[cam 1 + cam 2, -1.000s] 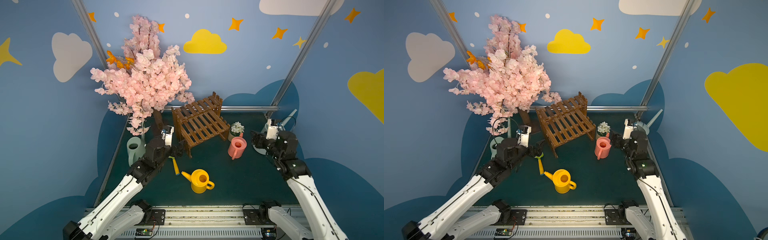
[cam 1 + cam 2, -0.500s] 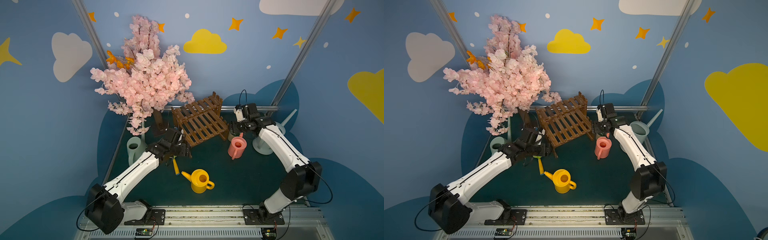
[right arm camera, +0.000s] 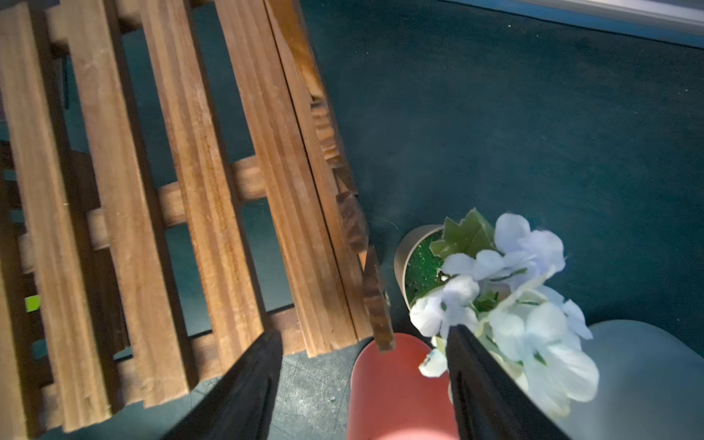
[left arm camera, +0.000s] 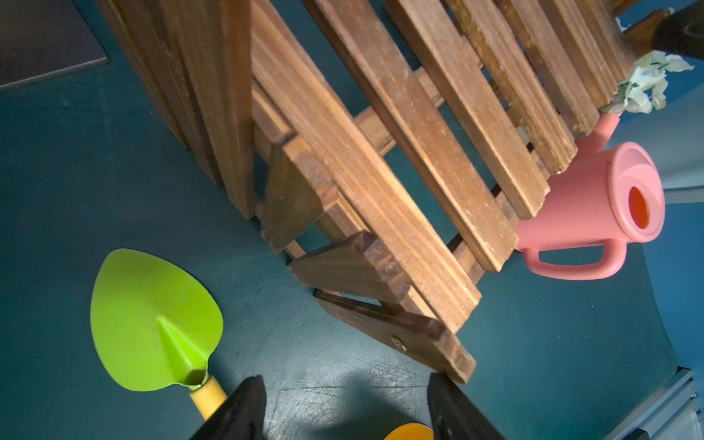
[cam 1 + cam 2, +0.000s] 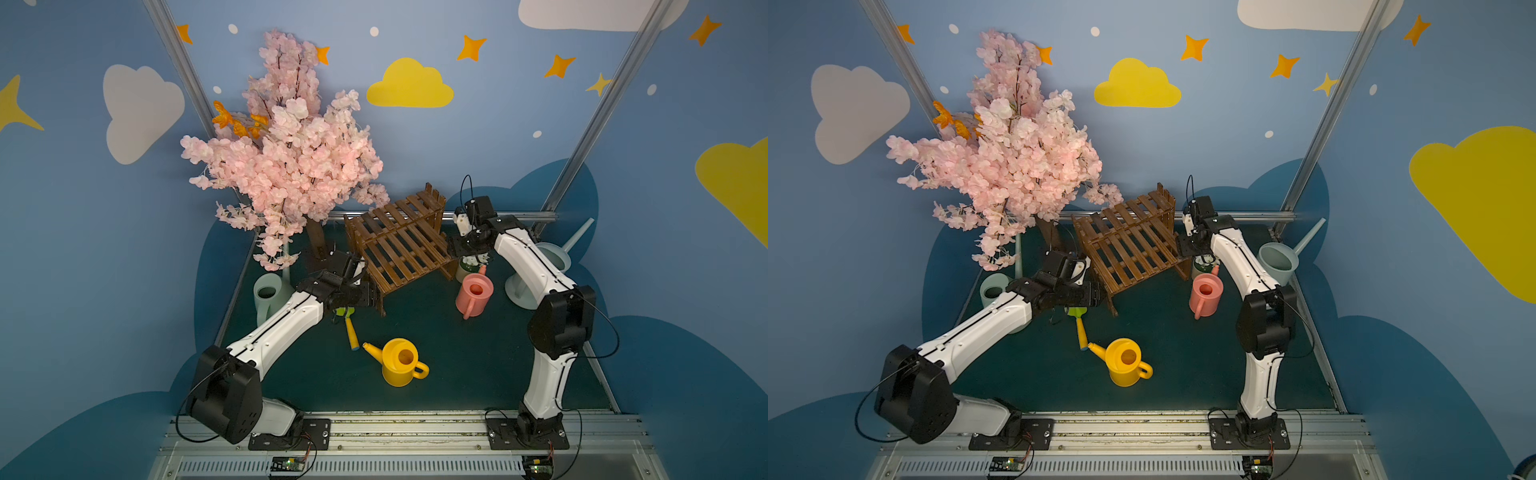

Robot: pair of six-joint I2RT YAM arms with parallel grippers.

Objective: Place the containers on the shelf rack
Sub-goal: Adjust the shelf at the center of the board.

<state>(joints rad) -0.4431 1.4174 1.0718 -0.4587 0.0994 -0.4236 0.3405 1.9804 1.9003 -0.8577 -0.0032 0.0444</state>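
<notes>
The shelf rack (image 5: 401,245) stands on the dark green tabletop (image 5: 457,365) at the centre of both top views, with an arm at each end.

The jaws of the left arm (image 5: 286,324) sit at the rack's lower-left corner. In the left wrist view they are spread, with tabletop and the edge of the yellow watering can between them. The rack's corner leg (image 4: 396,335) ends just beside one of them, and the green-bladed toy shovel (image 4: 152,324) lies just beside the other.

The jaws of the right arm (image 5: 528,266) hang at the rack's right edge. In the right wrist view they are also spread and grip nothing. The rack's side edge reaches into the gap, and the pink watering can (image 3: 396,384) shows through it. The white-flower pot (image 3: 495,297) is close by.

All four cans stand on the tabletop: the pink one (image 5: 476,293) right of the rack, the yellow watering can (image 5: 401,363) below centre, the pale green watering can (image 5: 268,293) at the left behind the left arm, and the pale blue-grey watering can (image 5: 1277,262) at the right behind the right arm.
</notes>
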